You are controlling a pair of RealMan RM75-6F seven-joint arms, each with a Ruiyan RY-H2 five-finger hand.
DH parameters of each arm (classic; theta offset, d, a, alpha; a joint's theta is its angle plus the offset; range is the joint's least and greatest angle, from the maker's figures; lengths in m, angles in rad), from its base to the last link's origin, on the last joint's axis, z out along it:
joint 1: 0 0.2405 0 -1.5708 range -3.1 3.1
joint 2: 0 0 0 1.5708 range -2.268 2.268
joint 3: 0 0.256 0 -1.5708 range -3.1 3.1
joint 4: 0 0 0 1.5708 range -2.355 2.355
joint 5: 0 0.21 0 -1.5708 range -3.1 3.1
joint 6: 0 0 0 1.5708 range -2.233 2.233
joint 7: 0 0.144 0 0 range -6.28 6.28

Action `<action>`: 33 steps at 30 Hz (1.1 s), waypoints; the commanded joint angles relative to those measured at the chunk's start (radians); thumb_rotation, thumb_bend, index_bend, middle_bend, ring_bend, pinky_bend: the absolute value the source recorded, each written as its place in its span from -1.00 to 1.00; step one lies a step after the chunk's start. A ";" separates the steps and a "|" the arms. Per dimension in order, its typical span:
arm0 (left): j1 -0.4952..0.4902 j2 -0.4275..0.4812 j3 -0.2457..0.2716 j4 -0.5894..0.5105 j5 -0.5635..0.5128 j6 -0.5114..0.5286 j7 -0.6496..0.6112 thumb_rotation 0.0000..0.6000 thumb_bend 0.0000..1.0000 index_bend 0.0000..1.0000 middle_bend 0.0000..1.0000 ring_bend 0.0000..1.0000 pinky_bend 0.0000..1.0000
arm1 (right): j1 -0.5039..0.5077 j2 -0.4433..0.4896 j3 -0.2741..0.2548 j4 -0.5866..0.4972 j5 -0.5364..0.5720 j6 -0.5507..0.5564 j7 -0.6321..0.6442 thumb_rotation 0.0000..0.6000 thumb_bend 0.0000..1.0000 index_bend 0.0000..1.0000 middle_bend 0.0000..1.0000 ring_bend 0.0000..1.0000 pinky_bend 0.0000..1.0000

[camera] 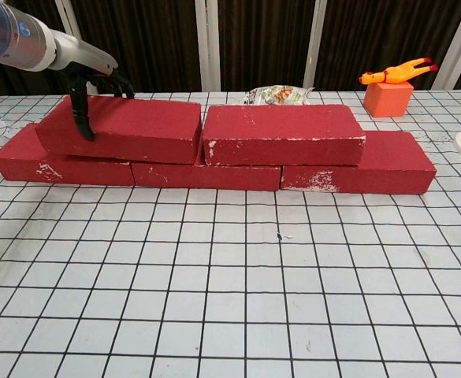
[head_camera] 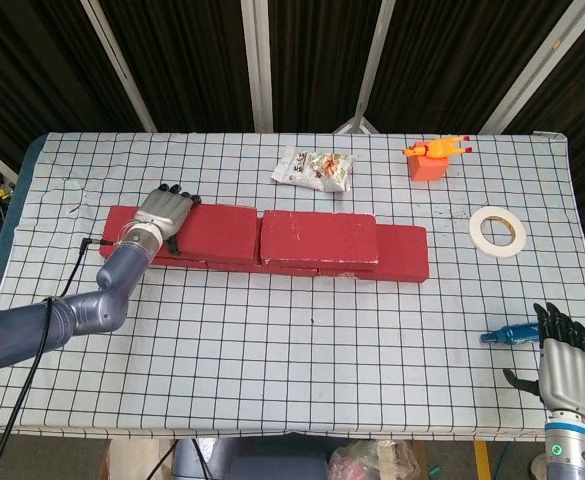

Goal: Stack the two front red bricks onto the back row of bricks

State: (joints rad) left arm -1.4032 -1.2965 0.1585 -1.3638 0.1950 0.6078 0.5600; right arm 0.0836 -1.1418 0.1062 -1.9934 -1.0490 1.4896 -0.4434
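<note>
Left hand (head_camera: 164,212) sits on the left end of the upper-left red brick (camera: 128,129), fingers draped over its top and back edge, thumb (camera: 80,118) down the front face: it grips that brick. The brick lies on the back row of bricks (camera: 214,173), its right end touching or just beside the upper-right red brick (camera: 284,134), which also rests on the row, to the right of the hand. One lower brick end sticks out past the hand's left side.

Right hand (head_camera: 562,360) is at the near right table edge, well apart from the bricks, fingers spread and pointing up, holding nothing. A blue tool (head_camera: 507,335) lies just left of its fingertips; contact can't be told.

Beyond the bricks, farther from the left hand: snack packet (head_camera: 314,168), orange block (head_camera: 427,166) with a rubber chicken toy (camera: 395,72) on top, tape roll (head_camera: 497,230) further right.
</note>
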 commanded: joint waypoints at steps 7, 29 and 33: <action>-0.009 -0.005 0.000 -0.006 -0.018 0.004 0.011 1.00 -0.99 -0.57 -0.71 -0.88 -0.85 | -0.001 0.004 0.000 0.000 0.001 0.000 0.007 1.00 -0.63 -0.90 -1.00 -1.00 -1.00; -0.013 -0.027 -0.014 0.004 -0.073 0.028 0.037 1.00 -1.00 -0.57 -0.71 -0.88 -0.85 | 0.003 0.008 0.000 0.000 0.009 -0.006 0.006 1.00 -0.63 -0.90 -1.00 -1.00 -1.00; -0.011 -0.031 -0.018 0.009 -0.074 0.029 0.040 1.00 -1.00 -0.58 -0.71 -0.88 -0.85 | 0.004 0.005 0.000 0.001 0.011 -0.004 0.004 1.00 -0.63 -0.90 -1.00 -1.00 -1.00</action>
State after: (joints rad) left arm -1.4146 -1.3274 0.1406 -1.3547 0.1211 0.6371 0.5997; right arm 0.0874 -1.1365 0.1060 -1.9924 -1.0386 1.4859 -0.4398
